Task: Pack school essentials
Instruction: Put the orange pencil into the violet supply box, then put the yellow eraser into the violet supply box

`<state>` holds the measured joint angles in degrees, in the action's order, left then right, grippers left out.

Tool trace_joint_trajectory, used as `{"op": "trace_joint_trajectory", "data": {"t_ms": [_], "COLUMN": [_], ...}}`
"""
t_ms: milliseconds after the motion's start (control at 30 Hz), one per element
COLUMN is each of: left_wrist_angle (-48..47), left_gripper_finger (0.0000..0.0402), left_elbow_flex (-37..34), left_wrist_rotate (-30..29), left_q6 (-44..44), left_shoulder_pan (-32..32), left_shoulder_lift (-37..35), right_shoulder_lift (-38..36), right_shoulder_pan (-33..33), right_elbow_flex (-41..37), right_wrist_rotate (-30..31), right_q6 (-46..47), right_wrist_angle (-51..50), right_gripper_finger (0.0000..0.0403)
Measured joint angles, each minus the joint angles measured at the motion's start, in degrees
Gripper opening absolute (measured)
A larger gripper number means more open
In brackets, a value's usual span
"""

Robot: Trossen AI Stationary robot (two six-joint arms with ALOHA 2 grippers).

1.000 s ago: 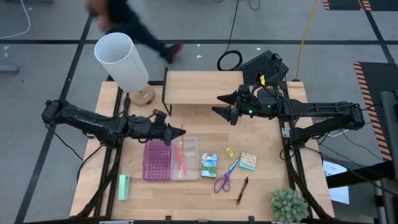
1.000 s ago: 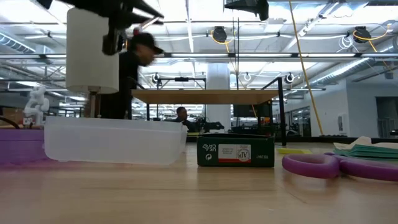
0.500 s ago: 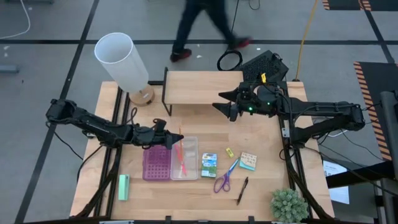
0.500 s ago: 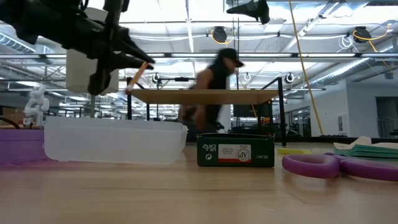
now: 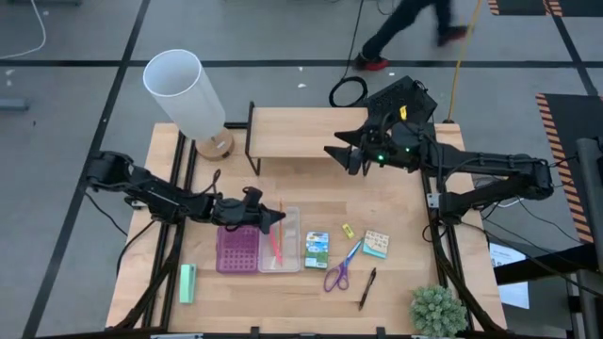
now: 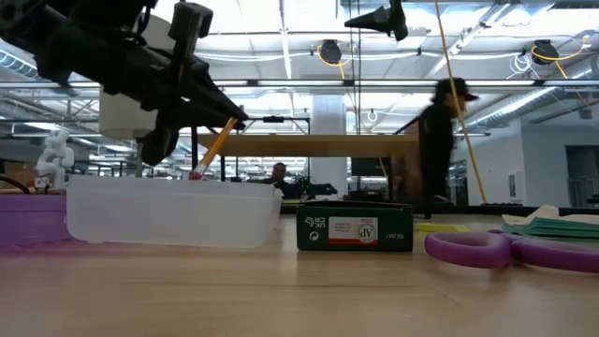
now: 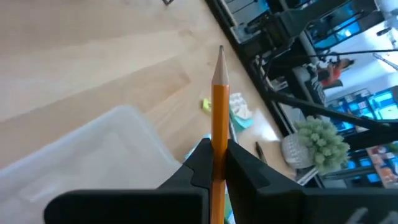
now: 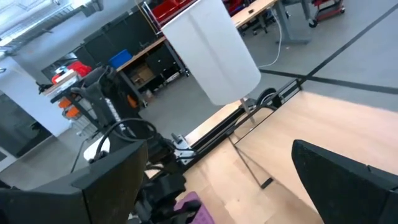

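Observation:
My left gripper [image 5: 271, 219] is shut on an orange pencil [image 6: 217, 145] over the clear half [image 5: 281, 240] of the purple studded case [image 5: 237, 247]. A pink pencil [image 5: 276, 247] lies in that clear half. To the right of the case, on the table, lie the green-blue packet [image 5: 317, 250], the yellow piece [image 5: 347, 230], the teal-beige pad [image 5: 376, 244], the purple-blue scissors [image 5: 341, 268] and the black pen [image 5: 366, 287]. My right gripper [image 5: 341, 156] hangs open above the table's far side, holding nothing. My left gripper pinches the orange pencil's shaft [image 7: 219, 146] between its two fingers, which lie across it. The pencil is tilted, its sharpened tip [image 7: 221, 55] up and its pink eraser end [image 6: 197, 173] down. The eraser end is level with the clear half's rim; whether it touches, I cannot tell.
A mint-green block [image 5: 187, 282] lies near the front left. A white lamp [image 5: 186, 94] stands at the far left beside a low wooden shelf [image 5: 306, 132]. A small plant [image 5: 437, 311] sits at the front right corner. A person walks past behind the table.
My left gripper has gone down and toward the table's near edge with the orange pencil, down to the case's clear half. The pencil now slants with its eraser end at the rim. A person has walked from left to right behind the table.

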<state>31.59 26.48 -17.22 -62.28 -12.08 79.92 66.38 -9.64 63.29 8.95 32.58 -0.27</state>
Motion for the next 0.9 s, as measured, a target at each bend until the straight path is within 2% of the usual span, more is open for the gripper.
{"op": "trace_joint_trajectory", "data": {"t_ms": [267, 600, 900], "left_wrist_angle": [-1.07, -2.44, -4.13], "left_gripper_finger": [0.0035, 0.0113, 0.0167], "left_elbow_flex": [0.03, -0.02, 0.00], "left_wrist_rotate": [0.63, 2.39, 2.40], "left_q6": [-0.99, -3.49, 0.63], "left_shoulder_pan": [-0.04, 0.48, 0.79], "left_shoulder_lift": [1.75, 4.41, -0.55], "right_shoulder_lift": [0.01, 0.01, -0.55], "right_shoulder_pan": [-0.91, -0.46, -0.40], "right_elbow_flex": [0.00, 0.00, 0.02], "right_wrist_rotate": [0.00, -0.15, -0.22], "right_q6": [-1.96, -2.19, -2.00], "right_wrist_angle": [-0.04, -0.02, -0.54], "right_gripper_finger": [0.0391, 0.0391, 0.0391]}}
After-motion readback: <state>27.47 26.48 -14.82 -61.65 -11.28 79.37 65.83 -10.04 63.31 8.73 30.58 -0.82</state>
